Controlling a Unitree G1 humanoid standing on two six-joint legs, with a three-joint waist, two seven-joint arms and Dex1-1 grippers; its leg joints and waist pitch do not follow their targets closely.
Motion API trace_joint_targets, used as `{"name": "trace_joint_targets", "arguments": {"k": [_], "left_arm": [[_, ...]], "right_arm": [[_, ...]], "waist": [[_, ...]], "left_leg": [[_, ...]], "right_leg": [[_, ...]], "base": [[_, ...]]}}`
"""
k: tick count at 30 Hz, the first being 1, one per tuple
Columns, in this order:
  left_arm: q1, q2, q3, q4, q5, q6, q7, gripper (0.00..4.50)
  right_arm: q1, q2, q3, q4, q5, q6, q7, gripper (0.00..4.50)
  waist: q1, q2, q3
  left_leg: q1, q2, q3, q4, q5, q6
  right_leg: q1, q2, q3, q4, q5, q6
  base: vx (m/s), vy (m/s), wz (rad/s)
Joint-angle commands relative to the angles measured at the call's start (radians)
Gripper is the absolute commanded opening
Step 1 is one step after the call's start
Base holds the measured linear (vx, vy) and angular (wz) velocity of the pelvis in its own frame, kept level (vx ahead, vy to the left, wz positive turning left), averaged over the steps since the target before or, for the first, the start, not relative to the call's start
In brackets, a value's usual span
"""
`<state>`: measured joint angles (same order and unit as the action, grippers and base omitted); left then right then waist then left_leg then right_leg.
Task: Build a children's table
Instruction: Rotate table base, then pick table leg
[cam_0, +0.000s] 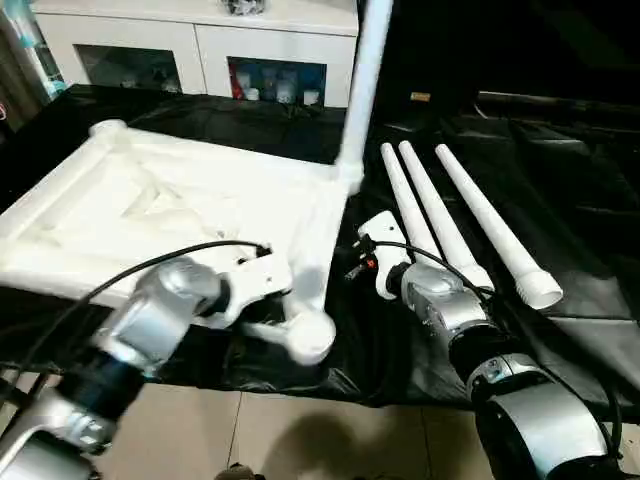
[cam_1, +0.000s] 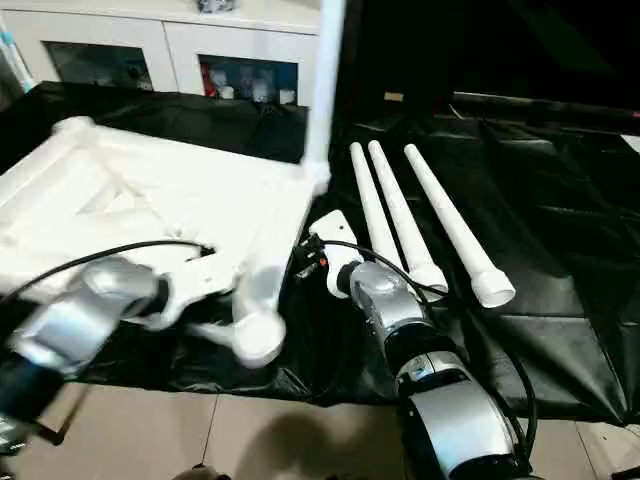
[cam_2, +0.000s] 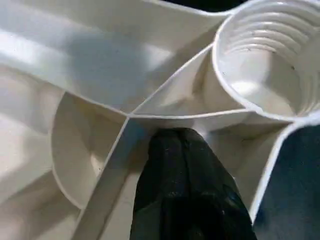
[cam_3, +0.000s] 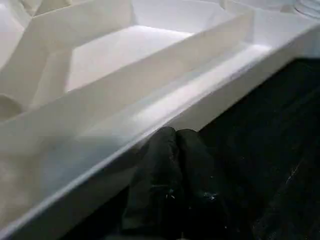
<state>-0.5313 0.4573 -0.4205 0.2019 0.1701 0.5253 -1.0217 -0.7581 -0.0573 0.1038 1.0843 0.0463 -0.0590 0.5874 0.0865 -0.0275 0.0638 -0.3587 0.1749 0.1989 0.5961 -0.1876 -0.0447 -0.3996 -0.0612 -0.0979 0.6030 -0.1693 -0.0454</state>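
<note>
The children's table's white tabletop (cam_0: 130, 200) lies upside down on a black cloth, ribs facing up. One white leg (cam_0: 362, 80) stands upright in its far right corner socket. Three more legs (cam_0: 440, 215) lie side by side on the cloth to the right. My left gripper (cam_2: 175, 145) is shut, its tips pressed against a rib junction just beside the near right corner socket (cam_2: 270, 60). My right gripper (cam_3: 175, 137) is shut too, fingers together and tucked against the outer rim of the tabletop's right edge, holding nothing.
A white cabinet (cam_0: 200, 40) with glass-fronted doors stands behind the work. The black cloth (cam_0: 560, 150) spreads far to the right. Tiled floor (cam_0: 320, 440) shows at the front. Black cables run along both silver forearms.
</note>
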Motion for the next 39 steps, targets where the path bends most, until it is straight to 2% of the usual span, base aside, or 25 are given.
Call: {"name": "trace_joint_targets", "arguments": {"k": [1, 3, 4, 5, 10, 14, 15, 16, 17, 18, 19, 20, 21, 23, 24, 28, 29, 30, 32, 33, 34, 35, 38, 39], "left_arm": [[-0.039, -0.042, 0.002, 0.048, 0.011, -0.033, 0.070, 0.00], [-0.071, -0.058, 0.013, 0.121, 0.036, -0.060, 0.141, 0.00], [-0.078, -0.056, 0.013, 0.137, 0.043, -0.069, 0.154, 0.00], [-0.082, -0.053, 0.012, 0.145, 0.048, -0.075, 0.158, 0.00], [-0.084, -0.023, 0.039, 0.176, 0.051, -0.111, 0.182, 0.00], [-0.079, -0.009, 0.074, 0.191, 0.020, -0.189, 0.180, 0.00], [-0.074, -0.009, 0.084, 0.182, 0.002, -0.210, 0.167, 0.00], [-0.065, -0.014, 0.106, 0.148, -0.032, -0.214, 0.149, 0.00], [-0.064, -0.014, 0.109, 0.144, -0.035, -0.214, 0.147, 0.00], [-0.062, -0.024, 0.131, 0.127, -0.063, -0.207, 0.141, 0.00], [-0.062, -0.024, 0.131, 0.127, -0.063, -0.207, 0.141, 0.00], [-0.064, -0.034, 0.162, 0.098, -0.107, -0.173, 0.121, 0.33], [-0.066, -0.034, 0.172, 0.089, -0.124, -0.164, 0.109, 0.41], [-0.068, -0.033, 0.176, 0.085, -0.132, -0.160, 0.102, 0.47], [-0.068, -0.031, 0.194, 0.059, -0.164, -0.149, 0.088, 0.60], [-0.063, -0.036, 0.224, 0.009, -0.210, -0.135, 0.080, 0.89], [-0.061, -0.036, 0.227, -0.009, -0.221, -0.124, 0.071, 1.05], [-0.060, -0.035, 0.227, -0.024, -0.228, -0.116, 0.064, 1.22], [-0.058, -0.035, 0.225, -0.038, -0.234, -0.107, 0.056, 1.28], [-0.057, -0.035, 0.221, -0.050, -0.237, -0.100, 0.050, 1.49], [-0.057, -0.035, 0.213, -0.068, -0.247, -0.082, 0.041, 1.49], [-0.058, -0.035, 0.212, -0.070, -0.249, -0.080, 0.040, 1.59], [-0.057, -0.034, 0.206, -0.087, -0.260, -0.066, 0.036, 1.74], [-0.056, -0.033, 0.204, -0.095, -0.265, -0.059, 0.035, 1.94]], "right_arm": [[-0.035, 0.033, 0.007, 0.012, -0.004, -0.029, 0.031, 0.07], [-0.041, 0.031, -0.002, 0.016, -0.007, -0.039, 0.023, 0.07], [-0.042, 0.029, -0.005, 0.014, -0.006, -0.042, 0.021, 0.07], [-0.043, 0.027, -0.008, 0.013, -0.005, -0.044, 0.021, 0.07], [-0.038, -0.020, -0.043, -0.061, 0.014, -0.037, -0.021, 0.07], [-0.041, -0.063, -0.085, -0.123, 0.038, 0.044, -0.052, 0.07], [-0.043, -0.068, -0.095, -0.133, 0.045, 0.063, -0.057, 0.07], [-0.048, -0.085, -0.105, -0.154, 0.049, 0.125, -0.065, 0.07], [-0.048, -0.086, -0.106, -0.156, 0.050, 0.132, -0.066, 0.07], [-0.052, -0.098, -0.117, -0.171, 0.057, 0.165, -0.070, 0.34], [-0.052, -0.098, -0.117, -0.171, 0.057, 0.165, -0.070, 0.34], [-0.059, -0.122, -0.137, -0.198, 0.060, 0.227, -0.116, 0.42], [-0.063, -0.133, -0.149, -0.212, 0.058, 0.272, -0.154, 0.45], [-0.065, -0.139, -0.156, -0.220, 0.056, 0.300, -0.178, 0.66], [-0.073, -0.159, -0.167, -0.227, 0.048, 0.363, -0.223, 0.78], [-0.074, -0.180, -0.177, -0.256, 0.037, 0.425, -0.255, 0.98], [-0.074, -0.185, -0.173, -0.260, 0.032, 0.434, -0.254, 1.20], [-0.072, -0.188, -0.172, -0.268, 0.030, 0.447, -0.255, 1.27], [-0.072, -0.191, -0.172, -0.271, 0.030, 0.458, -0.257, 1.33], [-0.073, -0.194, -0.170, -0.276, 0.030, 0.477, -0.261, 1.61], [-0.077, -0.200, -0.168, -0.279, 0.028, 0.526, -0.276, 1.61], [-0.077, -0.200, -0.167, -0.280, 0.028, 0.532, -0.278, 1.68], [-0.078, -0.201, -0.173, -0.289, 0.031, 0.571, -0.293, 1.86], [-0.079, -0.203, -0.176, -0.292, 0.029, 0.582, -0.297, 2.06]], "waist": [[0.004, 0.010, -0.073], [0.004, 0.009, -0.072], [0.003, 0.005, -0.071], [0.004, 0.006, -0.072], [0.008, 0.004, -0.076], [0.012, 0.004, -0.073], [0.012, 0.003, -0.073], [0.012, 0.000, -0.073], [0.012, 0.001, -0.073], [0.012, -0.002, -0.074], [0.012, -0.002, -0.074], [0.011, -0.004, -0.074], [0.013, -0.007, -0.076], [0.012, -0.008, -0.074], [0.013, -0.012, -0.074], [0.012, -0.012, -0.074], [0.012, -0.013, -0.073], [0.011, -0.014, -0.073], [0.010, -0.014, -0.072], [0.009, -0.015, -0.072], [0.009, -0.015, -0.072], [0.009, -0.012, -0.072], [0.008, -0.014, -0.073], [0.009, -0.013, -0.073]], "left_leg": [[0.009, 0.066, -0.036, -0.069, -0.166, 0.014], [0.010, 0.064, -0.036, -0.068, -0.178, 0.019], [0.010, 0.064, -0.036, -0.069, -0.182, 0.020], [0.005, 0.065, -0.039, -0.069, -0.175, 0.021], [0.008, 0.069, -0.037, -0.068, -0.141, 0.032], [0.012, 0.067, -0.035, -0.069, -0.154, 0.030], [0.010, 0.066, -0.036, -0.070, -0.158, 0.027], [0.010, 0.066, -0.035, -0.069, -0.155, 0.024], [0.011, 0.066, -0.035, -0.070, -0.151, 0.024], [0.010, 0.066, -0.034, -0.068, -0.145, 0.024], [0.010, 0.066, -0.034, -0.068, -0.145, 0.024], [0.008, 0.066, -0.033, -0.067, -0.133, 0.025], [0.010, 0.066, -0.032, -0.066, -0.111, 0.025], [0.007, 0.062, -0.030, -0.065, -0.102, 0.028], [0.007, 0.062, -0.030, -0.065, -0.096, 0.028], [0.006, 0.061, -0.029, -0.064, -0.096, 0.025], [0.006, 0.061, -0.029, -0.064, -0.098, 0.024], [0.006, 0.061, -0.029, -0.064, -0.100, 0.022], [0.006, 0.060, -0.029, -0.063, -0.100, 0.023], [0.006, 0.060, -0.029, -0.063, -0.100, 0.023], [0.006, 0.061, -0.029, -0.064, -0.100, 0.022], [0.007, 0.060, -0.030, -0.064, -0.098, 0.021], [0.006, 0.060, -0.029, -0.063, -0.089, 0.017], [0.007, 0.060, -0.028, -0.063, -0.091, 0.016]], "right_leg": [[0.056, -0.110, 0.072, -0.068, -0.239, -0.195], [0.053, -0.108, 0.070, -0.072, -0.256, -0.188], [0.054, -0.108, 0.071, -0.073, -0.268, -0.182], [0.058, -0.111, 0.070, -0.071, -0.275, -0.177], [0.053, -0.109, 0.070, -0.062, -0.221, -0.189], [0.050, -0.109, 0.071, -0.066, -0.240, -0.180], [0.052, -0.109, 0.070, -0.067, -0.252, -0.178], [0.053, -0.108, 0.070, -0.066, -0.252, -0.177], [0.053, -0.108, 0.070, -0.066, -0.249, -0.178], [0.052, -0.107, 0.070, -0.065, -0.238, -0.181], [0.052, -0.107, 0.070, -0.065, -0.238, -0.181], [0.053, -0.108, 0.070, -0.062, -0.226, -0.186], [0.053, -0.107, 0.070, -0.058, -0.204, -0.191], [0.052, -0.104, 0.070, -0.057, -0.195, -0.191], [0.054, -0.104, 0.069, -0.057, -0.202, -0.184], [0.052, -0.103, 0.069, -0.059, -0.211, -0.173], [0.052, -0.103, 0.068, -0.059, -0.214, -0.170], [0.052, -0.104, 0.069, -0.060, -0.220, -0.168], [0.052, -0.104, 0.069, -0.061, -0.227, -0.163], [0.052, -0.103, 0.069, -0.061, -0.230, -0.162], [0.052, -0.103, 0.069, -0.061, -0.231, -0.161], [0.052, -0.102, 0.069, -0.061, -0.232, -0.162], [0.053, -0.101, 0.069, -0.057, -0.208, -0.166], [0.053, -0.101, 0.069, -0.058, -0.209, -0.165]], "base": [[0.000, 0.000, 0.00], [0.000, 0.000, 0.00], [0.000, 0.000, 0.00], [0.000, 0.000, 0.00], [0.000, 0.000, 0.00], [0.000, 0.000, 0.00], [0.000, 0.000, 0.00], [0.000, 0.000, 0.00], [0.000, 0.000, 0.00], [0.000, 0.000, 0.00], [0.000, 0.000, 0.00], [0.000, 0.000, 0.00], [0.000, 0.000, 0.00], [0.000, 0.000, 0.00], [0.000, 0.000, 0.00], [0.000, 0.000, 0.00], [0.000, 0.000, 0.00], [0.000, 0.000, 0.00], [0.000, 0.000, 0.00], [0.000, 0.000, 0.00], [0.000, 0.000, 0.00], [0.000, 0.000, 0.00], [0.000, 0.000, 0.00], [0.000, 0.000, 0.00]]}}
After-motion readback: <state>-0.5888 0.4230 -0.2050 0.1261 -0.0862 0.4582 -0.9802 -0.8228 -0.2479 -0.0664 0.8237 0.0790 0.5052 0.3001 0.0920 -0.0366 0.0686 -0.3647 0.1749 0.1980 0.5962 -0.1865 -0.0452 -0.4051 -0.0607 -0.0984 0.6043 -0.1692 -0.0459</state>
